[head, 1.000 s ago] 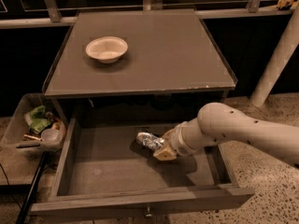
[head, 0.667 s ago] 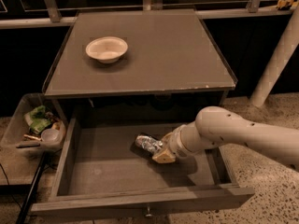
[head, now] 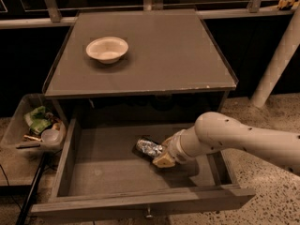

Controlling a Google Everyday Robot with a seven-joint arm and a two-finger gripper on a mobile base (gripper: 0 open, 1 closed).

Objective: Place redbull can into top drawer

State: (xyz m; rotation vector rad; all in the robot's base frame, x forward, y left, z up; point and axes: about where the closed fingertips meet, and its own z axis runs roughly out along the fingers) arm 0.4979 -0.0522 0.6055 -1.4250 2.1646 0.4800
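The gripper point(head: 161, 157) is inside the top drawer point(head: 140, 201), a little right of the drawer's middle. Its jaws are closed on the right end of the redbull can point(head: 149, 147). The can sticks out from them to the left, tilted, low over the drawer's flat bottom near its centre. Whether the can touches the bottom cannot be told.

The pale arm point(head: 220, 135) reaches in over the drawer's right wall and runs off beyond the drawer's right side.

The drawer is pulled well out, with a small knob point(head: 148, 213) in the middle of its front. Apart from the can and the gripper, its bottom is bare.

Above the back of the drawer is the flat cabinet top point(head: 164, 55). An off-white bowl point(head: 107, 49) stands upright on it, towards the far left, well apart from the can.

Just left of the drawer is a clear bin point(head: 14, 121) holding green wrappers and other small items. To the right of the drawer lies a speckled floor point(head: 276, 186), and further back on that side stands a leaning white post point(head: 276, 60).
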